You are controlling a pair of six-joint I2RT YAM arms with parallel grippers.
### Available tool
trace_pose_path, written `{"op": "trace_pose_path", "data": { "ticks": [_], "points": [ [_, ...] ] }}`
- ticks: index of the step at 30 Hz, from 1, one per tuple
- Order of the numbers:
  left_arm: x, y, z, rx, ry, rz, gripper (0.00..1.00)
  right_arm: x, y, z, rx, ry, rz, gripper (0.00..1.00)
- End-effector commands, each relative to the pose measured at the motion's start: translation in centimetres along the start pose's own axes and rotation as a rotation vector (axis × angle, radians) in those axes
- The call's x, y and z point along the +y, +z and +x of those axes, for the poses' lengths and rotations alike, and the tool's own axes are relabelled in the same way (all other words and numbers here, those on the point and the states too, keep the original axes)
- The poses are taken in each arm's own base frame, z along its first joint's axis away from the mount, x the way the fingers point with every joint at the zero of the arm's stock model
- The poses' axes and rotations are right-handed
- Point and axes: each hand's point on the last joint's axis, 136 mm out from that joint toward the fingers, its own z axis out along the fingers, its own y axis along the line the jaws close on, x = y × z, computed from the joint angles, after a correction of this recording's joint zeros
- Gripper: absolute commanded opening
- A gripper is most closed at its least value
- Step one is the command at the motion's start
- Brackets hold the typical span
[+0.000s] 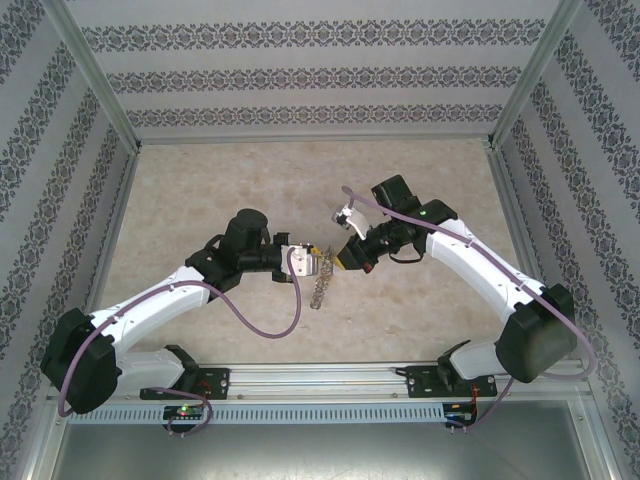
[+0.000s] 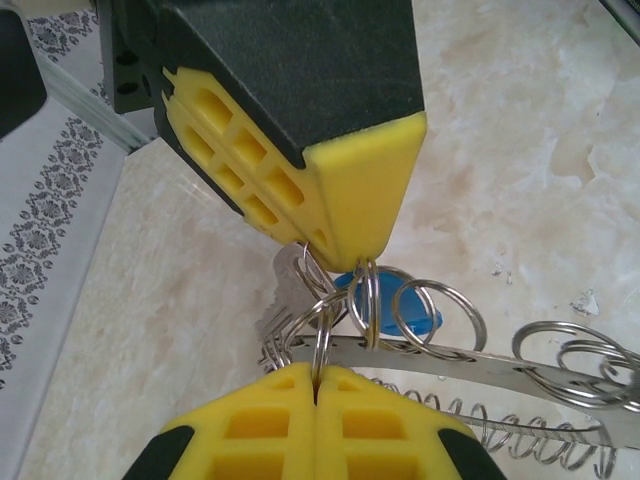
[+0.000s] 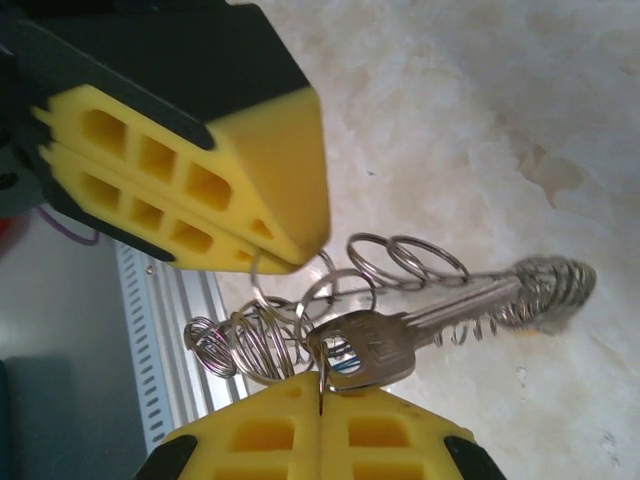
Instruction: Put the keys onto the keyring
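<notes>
The left end effector (image 2: 318,388) and right end effector (image 3: 320,398) both clamp keyring (image 2: 450,352) loops. Uneven pulling could slip one, dropping the blue key (image 2: 392,308).

Keyring (image 1: 318,285) hangs between left hand (image 1: 314,262) and right hand (image 1: 344,258).

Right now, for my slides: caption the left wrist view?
Left gripper and right gripper, both shut, pinch loops of the keyring; blue key behind.

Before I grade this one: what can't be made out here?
- Top view: the keyring is too small to tell which loops carry keys.
- Left wrist view: wire loops partly cover the blue key head.
- Right wrist view: tangled loops by the right claw obscure which one holds the silver key.
</notes>
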Motion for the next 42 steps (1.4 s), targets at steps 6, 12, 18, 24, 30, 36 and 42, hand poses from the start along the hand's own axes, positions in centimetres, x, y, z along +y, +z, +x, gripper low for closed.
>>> {"op": "trace_pose_path", "data": {
  "ticks": [6, 12, 18, 24, 30, 36, 42],
  "points": [
    [0.5, -1.4, -2.2, -0.016, 0.121, 0.003, 0.00, -3.3, -3.2, 0.4, -0.075, -0.196, 0.332, 0.00],
    [0.3, -1.4, -2.0, 0.010, 0.170, 0.023, 0.00, -2.2, -3.4, 1.3, -0.014, -0.398, 0.343, 0.00],
    [-1.1, -0.7, -1.9, 0.037, 0.253, 0.101, 0.00, -3.2, -2.5, 1.5, 0.063, -0.539, 0.417, 0.00],
    [-1.5, -0.4, -2.6, 0.011, 0.264, 0.123, 0.00, -1.7, -1.4, 0.5, 0.038, -0.715, 0.386, 0.00],
    [-1.4, -0.7, -4.3, -0.058, 0.206, 0.121, 0.00, 0.2, -1.1, -0.1, -0.079, -1.041, 0.460, 0.00],
    [-2.1, -1.3, -5.5, -0.104, 0.152, 0.172, 0.00, 1.6, -2.3, -0.6, -0.169, -1.358, 0.614, 0.00],
    [-1.9, -1.2, -5.6, -0.106, 0.126, 0.170, 0.00, 1.9, -2.7, -0.8, -0.106, -1.540, 0.710, 0.00]
  ]
}}
